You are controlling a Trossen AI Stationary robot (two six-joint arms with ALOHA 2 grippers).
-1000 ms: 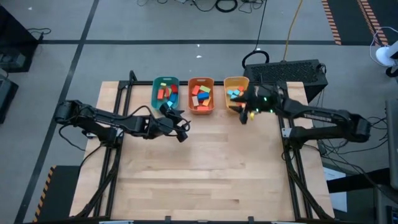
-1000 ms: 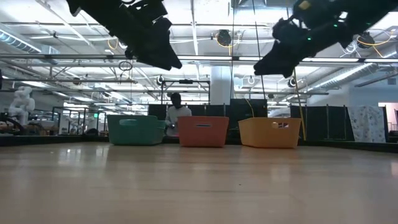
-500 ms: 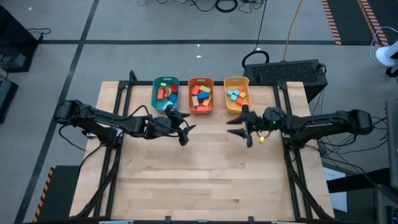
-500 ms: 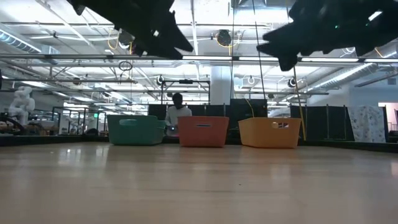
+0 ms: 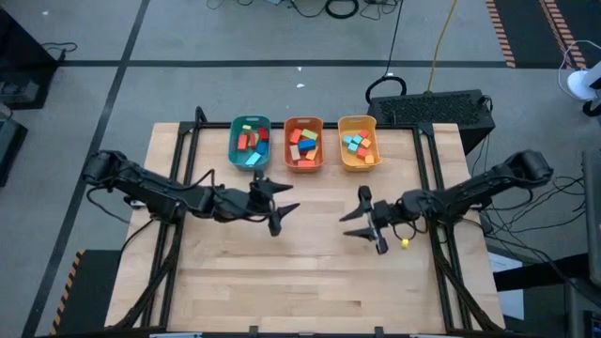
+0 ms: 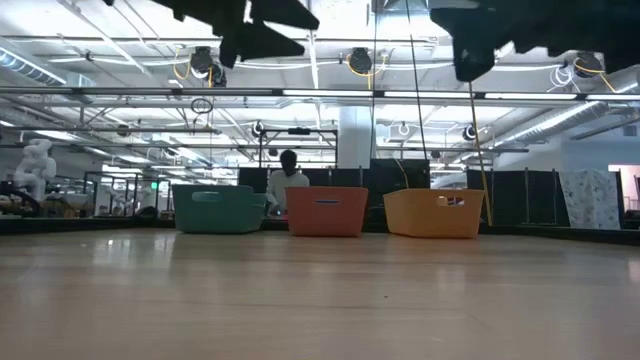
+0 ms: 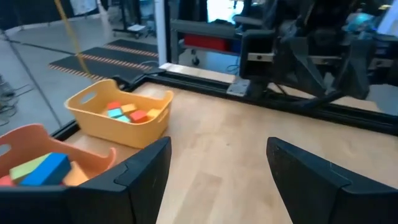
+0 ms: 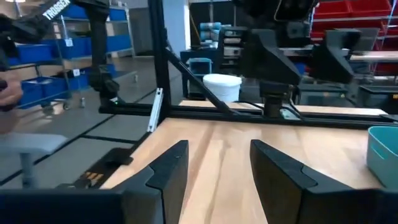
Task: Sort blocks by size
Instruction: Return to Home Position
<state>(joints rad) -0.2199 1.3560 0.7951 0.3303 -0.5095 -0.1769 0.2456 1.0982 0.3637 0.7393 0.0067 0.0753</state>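
The blocks lie in three bins along the table's far edge: red, green and blue ones in the teal bin (image 5: 249,143), mixed ones in the orange bin (image 5: 303,144), and small blue, orange and red ones (image 7: 127,112) in the yellow bin (image 5: 358,143). My left gripper (image 5: 285,205) hangs open above the table's middle, near the teal bin, and points toward the right. My right gripper (image 5: 355,216) hangs open opposite it, pointing left. Both are empty, as the wrist views show: left gripper (image 7: 214,180), right gripper (image 8: 221,168).
Bare wooden tabletop (image 5: 310,272) stretches from the bins to the near edge. Black frame rails (image 5: 188,141) run along the left and right sides. Beyond the bins, a person (image 6: 287,185) stands in the room. In the low view both arms (image 6: 250,20) show only at the top.
My right gripper has swung away from the yellow bin toward the table's near edge and middle. It has tipped up from pointing down to about level. My left gripper has drifted slightly toward the right and near edge, and has tipped up toward level.
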